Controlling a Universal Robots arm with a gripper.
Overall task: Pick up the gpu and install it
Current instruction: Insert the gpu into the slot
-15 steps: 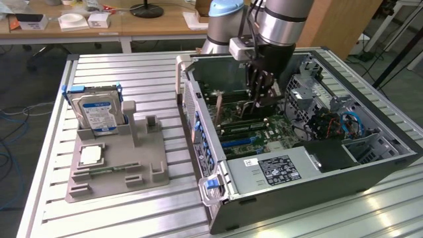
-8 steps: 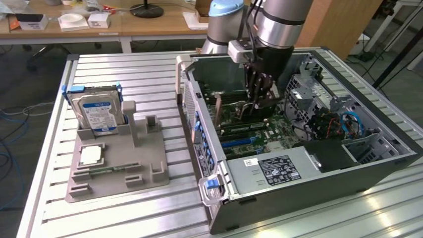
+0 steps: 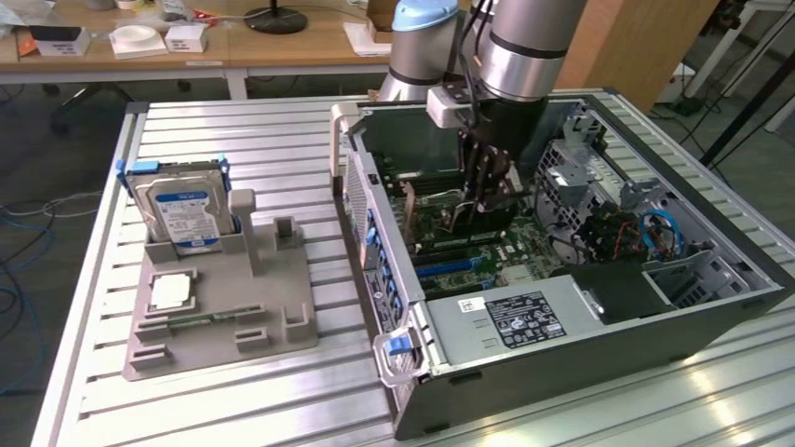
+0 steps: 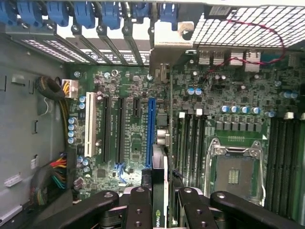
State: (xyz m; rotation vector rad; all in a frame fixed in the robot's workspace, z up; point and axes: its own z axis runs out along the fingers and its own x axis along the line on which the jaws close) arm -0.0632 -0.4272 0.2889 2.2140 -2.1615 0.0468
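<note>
Gpu (image 3: 487,191) hangs on its edge inside the case (image 3: 559,372), low over the board (image 3: 497,256), so its bottom edge can meet a slot; the gripper (image 3: 485,200) is clamped on it from above; the drive (image 3: 184,209) stands in a gray holder (image 3: 236,317), well apart.

From the wrist, the gpu (image 4: 160,191) looks thin between the fingers (image 4: 139,205), squeezed on both sides to keep it straight, just beside the blue slot (image 4: 151,129).

I am holding my gripper (image 3: 487,200) down inside the open case (image 3: 695,317), gripping the gpu (image 3: 461,218) upright just above the motherboard (image 3: 497,263). The hard drive (image 3: 184,209) is standing in the tray (image 3: 223,321) beside the case.
</note>
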